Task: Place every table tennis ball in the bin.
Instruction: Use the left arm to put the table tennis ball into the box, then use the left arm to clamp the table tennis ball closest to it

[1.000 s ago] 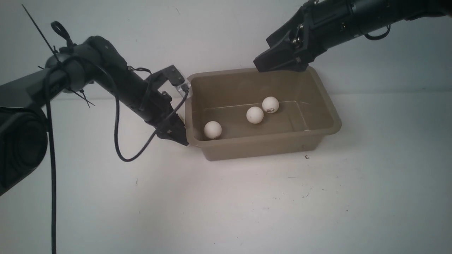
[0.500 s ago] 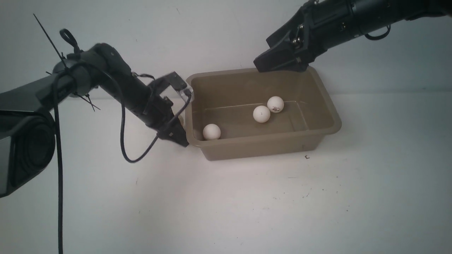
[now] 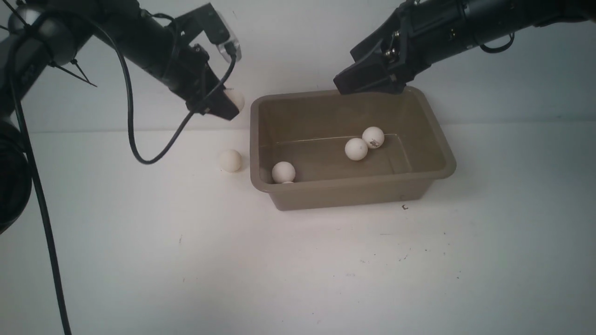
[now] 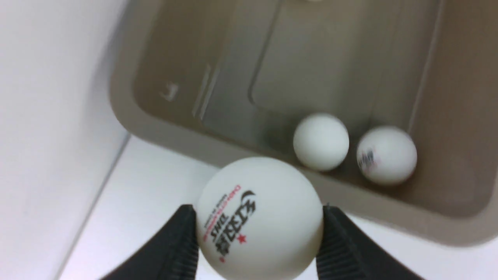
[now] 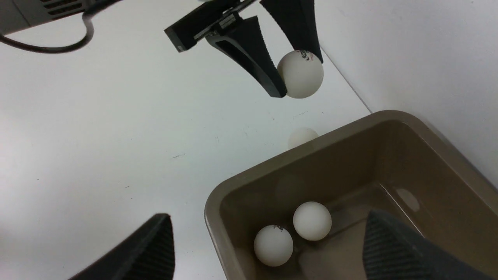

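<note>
White table (image 3: 298, 279), taupe bin (image 3: 354, 190) on it, loose ball (image 3: 230, 160) just beside

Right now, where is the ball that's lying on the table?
In the front view, the loose ball sits on the white table just outside the left wall of the bin, below the left gripper, which holds another ball.

The table tennis ball (image 4: 260, 217) looks matt white, with black and red print. The bin (image 3: 349, 195) is smooth taupe plastic with a faint sheen. The left gripper (image 4: 258, 212) has black, finely ribbed pads (image 4: 342, 249). The tabletop (image 3: 279, 270) is matt white, lightly speckled
</note>
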Available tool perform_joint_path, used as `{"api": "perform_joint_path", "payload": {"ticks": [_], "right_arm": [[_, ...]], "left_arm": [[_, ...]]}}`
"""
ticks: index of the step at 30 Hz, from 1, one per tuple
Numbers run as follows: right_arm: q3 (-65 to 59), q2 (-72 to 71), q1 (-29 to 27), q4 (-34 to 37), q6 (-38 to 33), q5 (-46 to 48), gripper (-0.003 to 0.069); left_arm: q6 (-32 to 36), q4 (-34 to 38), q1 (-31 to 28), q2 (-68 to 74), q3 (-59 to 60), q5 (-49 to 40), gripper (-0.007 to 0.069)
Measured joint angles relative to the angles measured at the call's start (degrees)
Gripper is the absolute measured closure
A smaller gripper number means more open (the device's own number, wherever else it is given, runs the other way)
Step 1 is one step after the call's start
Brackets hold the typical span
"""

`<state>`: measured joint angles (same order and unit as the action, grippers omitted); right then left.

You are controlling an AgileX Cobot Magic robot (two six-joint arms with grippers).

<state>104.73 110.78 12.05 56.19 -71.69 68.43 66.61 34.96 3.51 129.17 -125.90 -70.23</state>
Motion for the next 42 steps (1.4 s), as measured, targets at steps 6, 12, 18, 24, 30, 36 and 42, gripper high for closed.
{"api": "perform_joint_path", "payload": {"ticks": [6,12,18,24,30,36,42], "right_arm": [[0.0,0.0,0.0,0.6,0.0,0.0,0.0071],[0.0,0.0,0.0,0.7,0.0,0.0,0.0071],[0.0,0.0,0.0,0.7,0.0,0.0,0.0071],[0.0,0.0,0.0,0.8,-0.4,0.0,0.0071],[0.0,0.0,0.0,0.8,-0.4,0.1,0.0071],[0.0,0.0,0.0,0.5,-0.4,0.4,0.0071],[0.0,0.0,0.0,0.3,-0.4,0.4,0.0071]], "left_arm": [[4.3,14.4,0.5,0.3,-0.9,-0.1,0.0279],[6.9,17.0,3.7,3.8,-1.1,0.2,0.0279],[7.6,10.5,7.4,9.5,-1.0,2.2,0.0279],[7.2,9.3,8.0,10.1,-1.0,2.8,0.0123],[4.2,3.8,6.6,5.4,-1.0,4.5,0.0083],[-3.5,-7.3,2.2,2.8,-1.1,3.9,0.0156],[-5.4,-10.7,-2.1,3.4,-1.0,1.5,0.0209]]}}
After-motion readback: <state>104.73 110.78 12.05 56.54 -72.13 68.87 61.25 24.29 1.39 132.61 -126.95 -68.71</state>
